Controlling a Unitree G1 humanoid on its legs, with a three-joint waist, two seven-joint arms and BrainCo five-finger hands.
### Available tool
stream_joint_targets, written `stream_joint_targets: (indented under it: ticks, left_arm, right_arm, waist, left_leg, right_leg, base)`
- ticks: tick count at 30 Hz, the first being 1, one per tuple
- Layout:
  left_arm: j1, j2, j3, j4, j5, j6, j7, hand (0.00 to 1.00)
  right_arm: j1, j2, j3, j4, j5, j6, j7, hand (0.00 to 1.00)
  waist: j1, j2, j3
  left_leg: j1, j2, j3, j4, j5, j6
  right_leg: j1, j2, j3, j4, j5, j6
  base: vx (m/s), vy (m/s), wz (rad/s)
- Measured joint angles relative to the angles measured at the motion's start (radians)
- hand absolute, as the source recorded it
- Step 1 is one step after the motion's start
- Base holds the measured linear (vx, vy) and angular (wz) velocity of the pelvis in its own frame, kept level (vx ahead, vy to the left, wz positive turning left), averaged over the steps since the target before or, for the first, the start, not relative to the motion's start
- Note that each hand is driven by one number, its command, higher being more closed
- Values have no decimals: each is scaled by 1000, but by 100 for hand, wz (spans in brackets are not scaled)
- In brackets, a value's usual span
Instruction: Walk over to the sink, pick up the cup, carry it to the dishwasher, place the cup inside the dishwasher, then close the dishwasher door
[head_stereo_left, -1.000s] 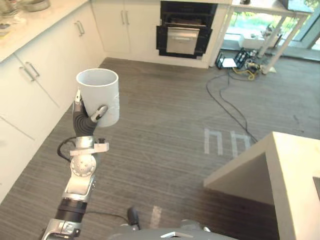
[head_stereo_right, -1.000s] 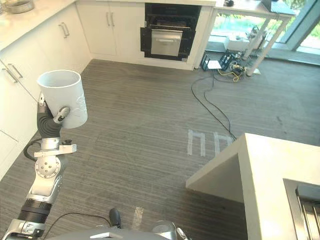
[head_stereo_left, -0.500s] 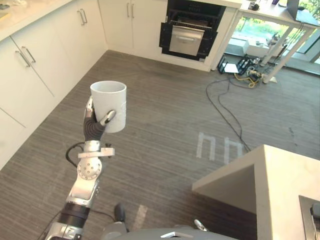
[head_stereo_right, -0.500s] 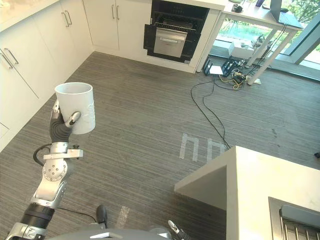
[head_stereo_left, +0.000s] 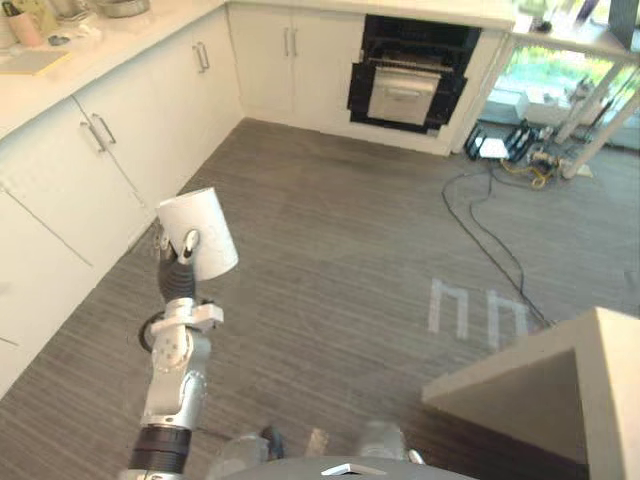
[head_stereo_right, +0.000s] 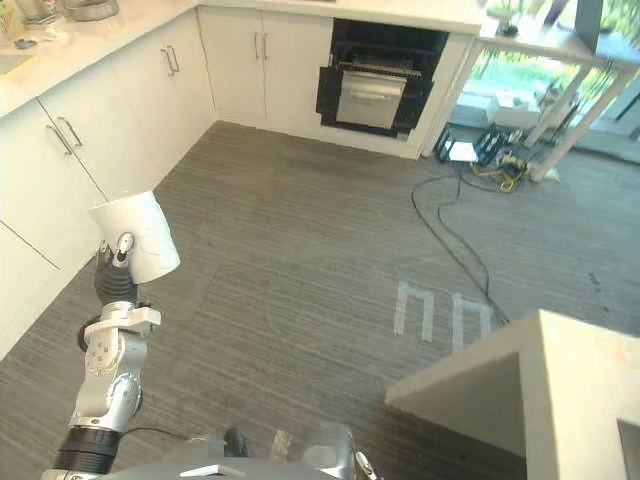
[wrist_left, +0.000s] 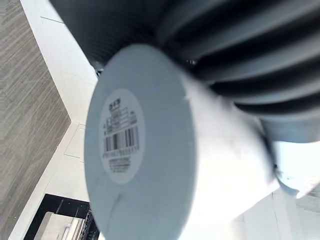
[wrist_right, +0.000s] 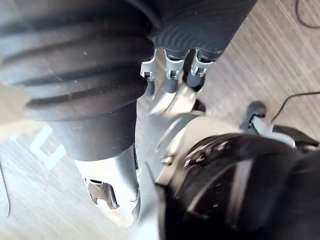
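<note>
My left hand (head_stereo_left: 177, 268) is raised at the lower left, shut on a white cup (head_stereo_left: 198, 233), thumb against its side. The cup leans over and I see its outer wall, not its mouth. In the left wrist view the cup's round base (wrist_left: 135, 150) carries a barcode label, and the hand's dark cover curls over it. The dishwasher (head_stereo_left: 408, 75) stands open in the far wall of cabinets, a dark opening with a silver panel inside, well ahead across the floor. My right hand (wrist_right: 170, 75) hangs low over the floor, open and holding nothing.
White cabinets (head_stereo_left: 90, 170) run along the left under a counter (head_stereo_left: 40, 60) with several items. A pale island counter corner (head_stereo_left: 560, 390) juts in at the lower right. Black cables (head_stereo_left: 480, 215) and white tape marks (head_stereo_left: 475, 310) lie on the grey floor.
The camera has swung, bringing the left cabinets further into view and the dishwasher a little to the right. The cup has tipped from upright to leaning, still held in my left hand.
</note>
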Motion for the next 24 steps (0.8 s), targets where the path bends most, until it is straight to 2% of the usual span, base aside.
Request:
stream_joint_targets:
  ticks: [2,3,4,5,7,9,10,11,12,13,14,16,17,18,19,20,21,22,24]
  left_arm:
    - [-7,0,-17,7,-1,-1,9,100]
    - [-23,1,-39,24,-1,-1,0,100]
    - [-35,1,-55,41,-1,-1,-11,100]
    - [-40,0,-61,48,-1,0,-18,100]
    - [-49,0,-83,49,-2,0,-32,100]
    - [-55,2,-91,48,-4,0,-36,100]
    - [-61,0,-95,42,-4,0,-38,100]
    - [-64,-5,-99,38,-4,0,-40,100]
    - [-67,-23,-112,35,-4,0,-47,100]
    - [-83,-23,-136,34,-2,1,-59,100]
    - [-89,-25,-150,33,-2,2,-64,100]
    - [-93,-47,-172,26,-1,2,-67,100]
    - [-91,-84,-170,1,0,1,-67,100]
    - [-88,-93,-168,-16,-1,1,-72,100]
    - [-85,-101,-167,-34,-1,1,-78,100]
    - [-78,-102,-165,-74,-1,1,-88,100]
    - [-74,-102,-161,-95,-1,0,-101,100]
    - [-67,-100,-151,-116,-1,0,-110,100]
    - [-58,-93,-113,-148,-4,-2,-124,100]
  right_arm:
    - [5,19,2,-6,0,-11,1,0]
    - [6,22,2,-9,2,-18,2,0]
    - [8,19,2,-11,7,-18,2,0]
    - [9,18,2,-12,21,-17,1,0]
    - [38,19,2,-35,44,-16,1,0]
    - [60,19,1,-52,59,-17,1,0]
    - [72,18,0,-56,59,-17,0,0]
    - [74,17,-2,-61,59,-17,-1,0]
    - [74,15,-5,-86,62,-17,-3,0]
    - [67,17,-1,-106,75,-19,-2,0]
    - [66,23,1,-115,81,-18,-2,0]
    - [71,36,3,-141,106,-29,0,0]
    - [82,38,8,-176,118,-65,2,0]
    - [86,36,13,-190,119,-85,3,0]
    - [92,34,22,-208,119,-104,4,0]
    - [96,21,50,-232,120,-144,5,0]
    - [94,10,61,-251,129,-175,5,0]
    - [85,1,72,-260,148,-202,4,0]
    - [40,-20,84,-299,195,-243,5,0]
  waist:
    - [-19,-5,-2]
    - [-32,-1,1]
    - [-39,5,5]
    - [-46,9,8]
    - [-44,12,16]
    - [-45,8,13]
    - [-45,-6,1]
    - [-45,-1,-1]
    - [-47,49,-12]
    - [-55,68,-16]
    - [-62,68,-16]
    - [-70,68,-16]
    - [-69,77,-12]
    - [-66,80,-13]
    - [-61,84,-15]
    - [-49,99,-16]
    - [-42,107,-17]
    - [-30,107,-18]
    - [4,94,-23]
  left_leg:
    - [27,-1,-42,-29,-5,5]
    - [45,-10,-76,-60,-9,11]
    - [61,-17,-96,-75,-14,14]
    - [73,-20,-107,-81,-21,14]
    - [157,-39,-131,-109,-56,4]
    - [229,-54,-155,-104,-117,-10]
    - [274,-66,-172,-102,-162,-20]
    - [296,-60,-180,-101,-183,-34]
    - [308,-22,-178,-93,-207,-60]
    - [293,-6,-174,-43,-200,-99]
    - [289,-2,-170,-9,-191,-115]
    - [262,35,-137,179,-162,-167]
    - [159,92,-123,506,-38,-315]
    - [112,117,-120,621,32,-340]
    - [61,142,-110,728,62,-333]
    - [-19,202,-71,901,66,-288]
    - [-70,240,-42,976,41,-232]
    - [-112,263,-11,987,0,-169]
    - [-195,277,84,803,-90,-100]
  right_leg:
    - [-54,92,-4,-52,-76,15]
    - [-112,166,-12,-213,-100,38]
    - [-135,195,-14,-347,-88,55]
    - [-144,209,-14,-442,-63,65]
    - [-155,236,-28,-720,59,74]
    - [-153,235,-34,-761,111,54]
    - [-153,223,-31,-723,171,7]
    - [-156,221,-39,-681,208,-2]
    - [-179,240,-67,-602,151,0]
    - [-188,238,-91,-550,85,-3]
    - [-181,235,-99,-530,57,-5]
    - [-113,238,-125,-491,-26,-20]
    - [-23,259,-127,-491,-91,-24]
    - [0,267,-127,-494,-114,-32]
    - [25,277,-125,-497,-135,-42]
    - [78,300,-113,-509,-164,-49]
    - [122,313,-99,-530,-178,-51]
    - [168,315,-76,-562,-185,-49]
    - [246,295,-11,-651,-176,-35]
  base:
    - [268,44,62]
    - [307,27,83]
    - [317,16,77]
    - [296,-12,59]
    - [538,-54,41]
    - [612,-112,33]
    - [627,-148,35]
    - [618,-173,28]
    - [604,-169,37]
    - [590,-174,42]
    - [589,-186,50]
    - [569,-190,30]
    - [635,-176,8]
    - [612,-154,-2]
    - [501,-79,-20]
    - [395,-39,-28]
    - [492,-19,-42]
    - [467,16,-64]
    - [454,58,-89]
